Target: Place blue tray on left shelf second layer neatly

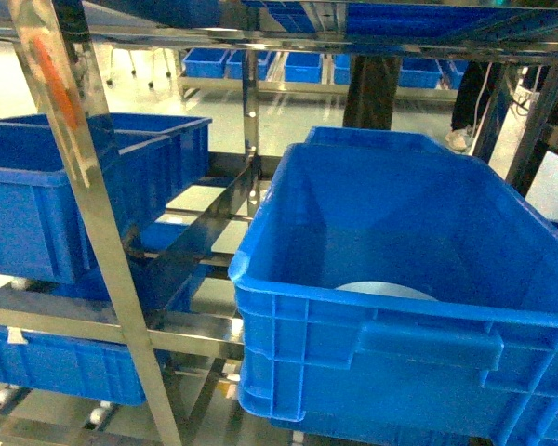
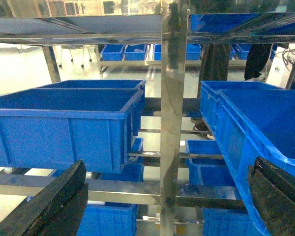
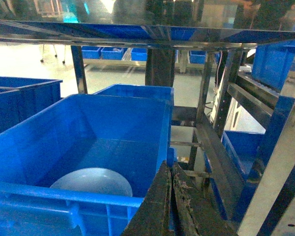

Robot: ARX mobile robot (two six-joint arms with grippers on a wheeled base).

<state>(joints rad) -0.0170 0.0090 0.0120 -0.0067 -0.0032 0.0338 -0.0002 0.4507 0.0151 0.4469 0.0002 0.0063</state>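
Sitting untouched in deep blue crate [image 3: 88,142]: pale blue round plastic tray [image 3: 91,183]; left gripper [image 2: 167,196] fingers apart, right gripper [image 3: 171,206] fingers together, empty; steel rack left tier [image 1: 200,218] holding blue crates.

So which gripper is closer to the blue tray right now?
Right. The right gripper, shut, sits just outside the crate holding the blue tray. The left gripper, open, faces the steel post further left.

The blue tray [image 1: 386,289] is largely hidden by the near wall of the big crate [image 1: 418,344], whose right side is cut off by the frame edge.
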